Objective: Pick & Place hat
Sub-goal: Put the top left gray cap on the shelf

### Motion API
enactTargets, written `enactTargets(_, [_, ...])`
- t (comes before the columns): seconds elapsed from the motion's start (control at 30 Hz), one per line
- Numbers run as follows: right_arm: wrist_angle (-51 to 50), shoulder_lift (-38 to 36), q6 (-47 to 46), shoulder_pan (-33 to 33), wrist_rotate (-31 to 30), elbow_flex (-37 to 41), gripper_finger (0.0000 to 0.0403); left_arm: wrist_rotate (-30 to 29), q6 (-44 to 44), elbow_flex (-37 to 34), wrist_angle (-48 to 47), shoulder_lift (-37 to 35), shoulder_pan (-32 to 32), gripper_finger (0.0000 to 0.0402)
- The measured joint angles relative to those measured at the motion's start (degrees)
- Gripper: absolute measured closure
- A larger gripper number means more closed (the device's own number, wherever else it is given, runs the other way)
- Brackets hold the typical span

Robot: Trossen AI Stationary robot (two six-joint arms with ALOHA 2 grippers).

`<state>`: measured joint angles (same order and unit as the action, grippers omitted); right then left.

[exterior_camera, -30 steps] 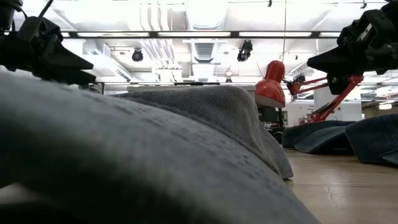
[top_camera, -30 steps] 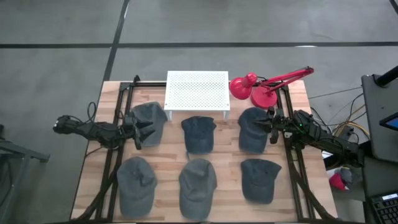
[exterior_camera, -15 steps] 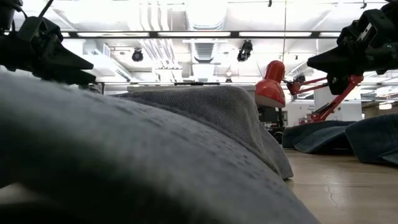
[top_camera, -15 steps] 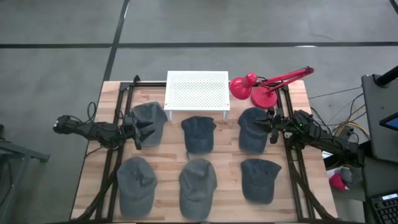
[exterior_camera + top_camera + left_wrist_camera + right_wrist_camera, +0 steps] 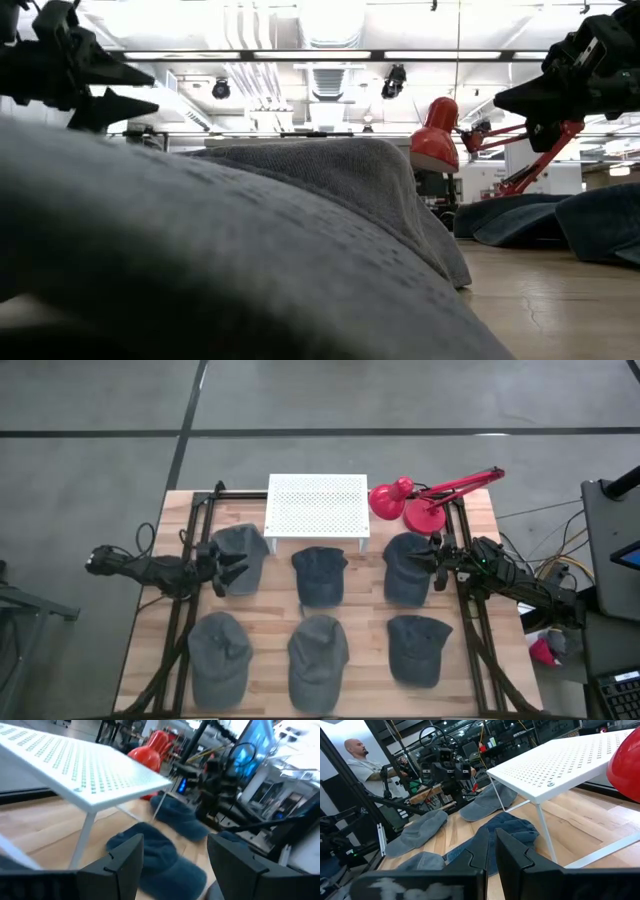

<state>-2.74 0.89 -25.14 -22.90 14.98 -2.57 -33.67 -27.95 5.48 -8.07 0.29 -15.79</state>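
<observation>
- Six grey caps lie on the wooden desk (image 5: 270,605) in two rows of three: the back row holds the left cap (image 5: 240,555), the middle cap (image 5: 320,574) and the right cap (image 5: 405,568); the front row holds three more caps (image 5: 318,652).
- One white perforated stand (image 5: 317,506) and one red lamp (image 5: 425,500) occupy the desk's far edge.
- Left claw (image 5: 228,568): released, fingers spread, hovering over the back-left cap.
- Right claw (image 5: 432,563): clenched and empty, fingers nearly touching, over the back-right cap.
- The high view alone shows the whole layout; the low view is largely filled by one near cap (image 5: 250,260), with both claws above.
- The right wrist view alone shows a person (image 5: 362,762) beyond the desk.
- Each cap is soft, dark grey, with a curved brim.
</observation>
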Motion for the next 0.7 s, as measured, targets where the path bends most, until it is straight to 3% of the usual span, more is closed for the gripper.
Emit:
enactTargets(0.43, [-0.02, 0.0, -0.64, 0.0, -0.07, 0.0, 0.0376, 3.17, 2.76, 1.09, 3.56, 2.03, -0.01, 0.0179])
enactTargets(0.7, [-0.02, 0.01, -0.83, -0.04, -0.15, 0.0, 0.0376, 2.99, 7.62, 11.55, -1.98, 10.62, -0.01, 0.0179])
